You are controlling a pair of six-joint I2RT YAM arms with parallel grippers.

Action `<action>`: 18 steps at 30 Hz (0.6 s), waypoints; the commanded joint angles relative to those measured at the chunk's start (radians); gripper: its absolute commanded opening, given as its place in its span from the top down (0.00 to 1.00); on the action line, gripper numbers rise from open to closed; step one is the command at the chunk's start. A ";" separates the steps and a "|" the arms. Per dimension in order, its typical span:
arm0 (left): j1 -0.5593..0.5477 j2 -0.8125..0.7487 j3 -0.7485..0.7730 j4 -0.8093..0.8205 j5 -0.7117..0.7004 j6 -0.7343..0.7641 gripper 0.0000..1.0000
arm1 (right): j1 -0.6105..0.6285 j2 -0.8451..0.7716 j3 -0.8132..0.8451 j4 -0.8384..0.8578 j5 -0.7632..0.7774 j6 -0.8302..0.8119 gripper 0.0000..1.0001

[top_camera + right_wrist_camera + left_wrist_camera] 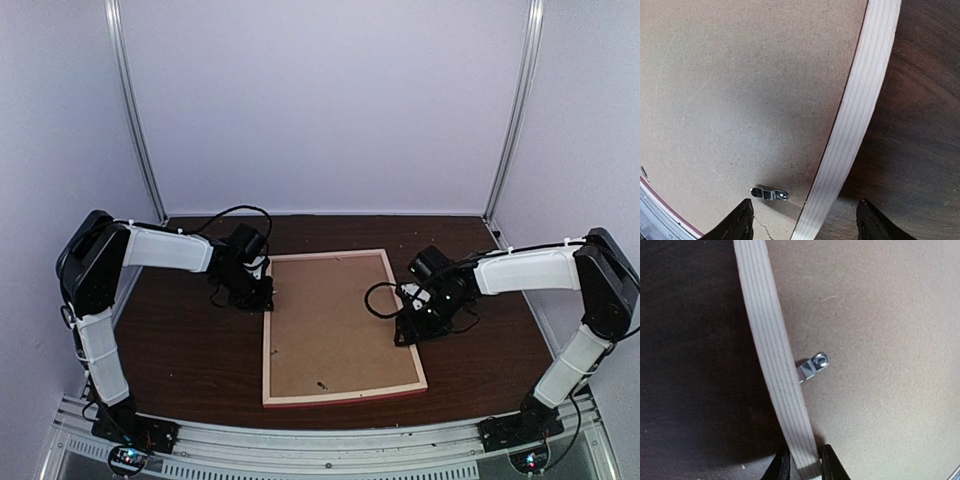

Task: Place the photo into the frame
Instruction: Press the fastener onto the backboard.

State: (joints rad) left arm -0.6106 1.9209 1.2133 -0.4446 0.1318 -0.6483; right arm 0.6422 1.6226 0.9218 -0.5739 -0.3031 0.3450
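Seemingly at the closing-up step, you have the frame (345, 394) face down mid-table, photo not visible, left gripper (805, 465) pinching its left rail, right gripper (807, 220) gaping astride the right rail, so close that squarely before lifting.

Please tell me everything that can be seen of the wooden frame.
The frame lies face down on the dark table: thin pale striped wood rails, a pink edge at the near side, a brown backing board inside under small metal tabs. The left pincer grips its left rail; the right pincer straddles its right rail, open.
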 commanded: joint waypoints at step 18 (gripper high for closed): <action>-0.015 0.042 -0.006 0.028 0.000 0.027 0.80 | 0.040 0.045 0.028 -0.003 0.117 -0.017 0.34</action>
State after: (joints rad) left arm -0.6106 1.9209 1.2133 -0.4446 0.1318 -0.6487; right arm 0.6701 1.6451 0.9264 -0.5789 -0.2348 0.3355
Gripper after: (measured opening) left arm 0.203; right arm 0.661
